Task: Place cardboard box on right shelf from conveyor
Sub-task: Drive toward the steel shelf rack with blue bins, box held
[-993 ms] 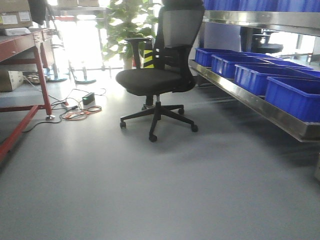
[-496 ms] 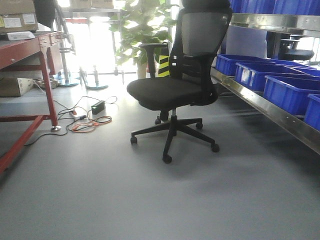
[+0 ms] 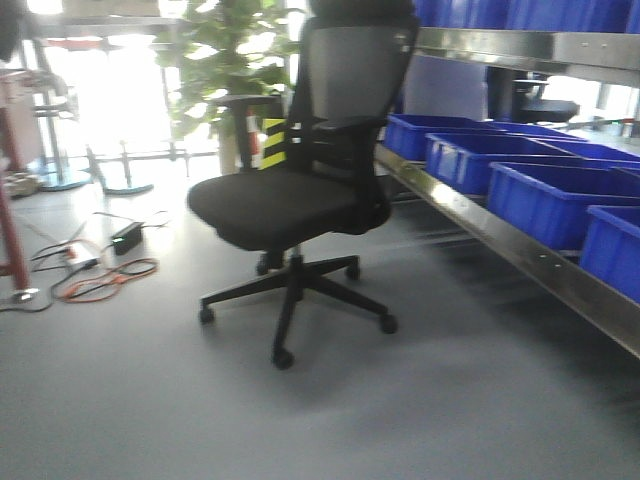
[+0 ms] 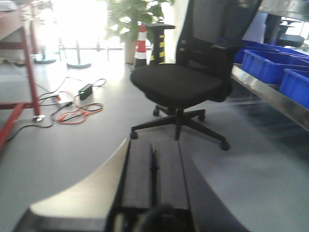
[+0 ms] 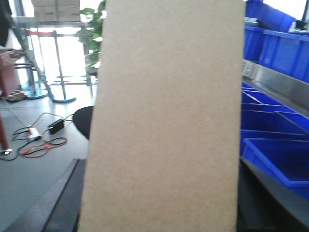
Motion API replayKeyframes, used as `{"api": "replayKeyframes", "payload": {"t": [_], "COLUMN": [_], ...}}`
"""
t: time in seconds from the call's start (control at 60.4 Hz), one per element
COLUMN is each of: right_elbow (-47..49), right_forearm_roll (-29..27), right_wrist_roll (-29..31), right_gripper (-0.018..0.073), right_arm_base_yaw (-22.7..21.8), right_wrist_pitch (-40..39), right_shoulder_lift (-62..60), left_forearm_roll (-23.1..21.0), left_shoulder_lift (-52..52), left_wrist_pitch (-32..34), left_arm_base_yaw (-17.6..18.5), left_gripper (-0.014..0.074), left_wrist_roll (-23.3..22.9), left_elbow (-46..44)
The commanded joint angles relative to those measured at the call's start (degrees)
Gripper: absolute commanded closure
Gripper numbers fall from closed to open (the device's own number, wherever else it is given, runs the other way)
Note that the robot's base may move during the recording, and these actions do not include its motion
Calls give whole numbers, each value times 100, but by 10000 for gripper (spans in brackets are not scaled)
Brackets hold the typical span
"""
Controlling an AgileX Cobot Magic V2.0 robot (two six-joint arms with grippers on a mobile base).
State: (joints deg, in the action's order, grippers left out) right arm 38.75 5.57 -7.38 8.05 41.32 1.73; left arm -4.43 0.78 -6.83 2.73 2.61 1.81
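The cardboard box (image 5: 166,121), plain tan, fills the middle of the right wrist view. My right gripper (image 5: 161,212) is shut on it, with a dark finger (image 5: 60,205) showing on each side of the carton. The right shelf (image 3: 480,225) runs along the right with a shiny steel front rail, which also shows behind the box (image 5: 275,84). My left gripper (image 4: 153,145) is shut, its flat fingers pressed together and holding nothing, above the grey floor. The conveyor is out of view.
A black office chair (image 3: 290,205) stands on the floor straight ahead, close to the shelf. Several blue plastic bins (image 3: 545,195) sit on the shelf. Cables and a power brick (image 3: 100,270) lie at left by a red metal leg (image 4: 30,72). A potted plant (image 3: 225,70) stands behind.
The front view has advanced and swung right: the chair looks larger and has shifted left, the red bench has slid out at the left, and the shelf fills more of the right.
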Motion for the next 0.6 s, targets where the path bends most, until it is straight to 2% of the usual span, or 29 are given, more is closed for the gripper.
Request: {"api": "replayKeyframes", "payload": {"t": [0.0, 0.579], "right_elbow": [143, 143], "right_forearm_roll": [63, 63], "right_wrist_roll": [55, 55], "right_gripper": [388, 388], "right_arm_base_yaw": [-24, -24], "right_wrist_pitch": [-604, -604], "right_shoulder_lift": [111, 111], "left_forearm_roll": [-34, -34], "left_shoulder_lift": [87, 87], "left_wrist_pitch": [506, 506], "left_arm_base_yaw": [21, 21], "left_gripper": [712, 713], "left_wrist_roll": [2, 2], "left_elbow": [59, 59]}}
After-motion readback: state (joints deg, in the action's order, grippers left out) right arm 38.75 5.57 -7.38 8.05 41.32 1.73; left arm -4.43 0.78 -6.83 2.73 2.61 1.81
